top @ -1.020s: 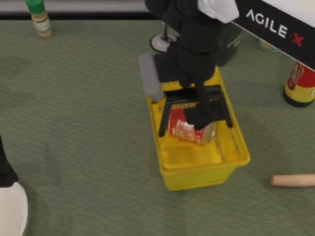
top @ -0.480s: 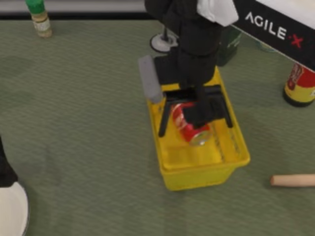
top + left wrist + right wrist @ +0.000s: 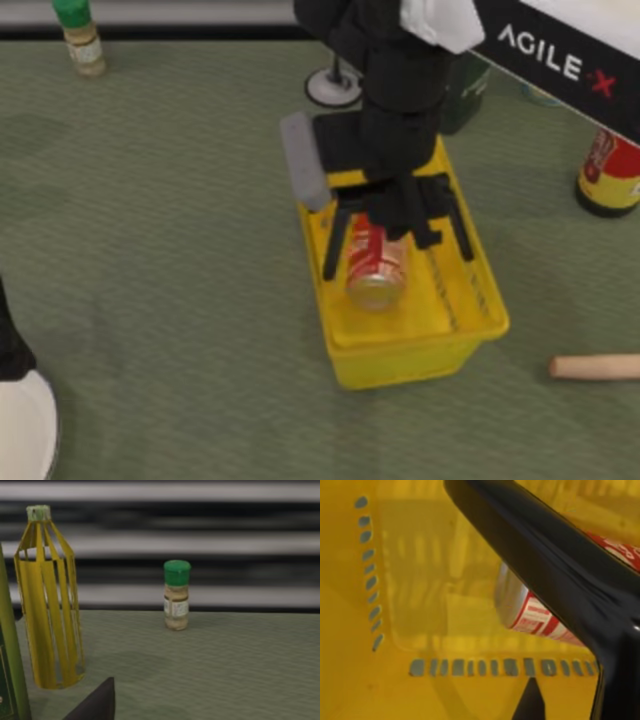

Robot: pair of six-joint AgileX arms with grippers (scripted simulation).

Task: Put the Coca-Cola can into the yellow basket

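"AGILE·X" is printed in white, with a red X, on the black right arm [image 3: 560, 55] crossing the top right corner. White script on red is seen on the can [image 3: 376, 262], though it cannot be read. The can lies tilted on its side inside the basket [image 3: 415, 365], silver end toward the near wall, no longer gripped. The right hand [image 3: 388, 215] is held just above the can, over the basket's far half, its fingers spread apart; in the right wrist view a dark finger [image 3: 555, 575] crosses in front of the can [image 3: 530, 615].

The bench [image 3: 170, 300] is covered with a green ribbed cloth. A jar [image 3: 80, 36] with a green cap and pale label stands at the far left edge; a dark bottle [image 3: 608, 172] with a red and yellow label stands at the right edge. A wooden rod [image 3: 594, 367] lies to the right of the basket. The left hand is parked off the near left corner, a dark fingertip showing. Open cloth lies all along the left side.
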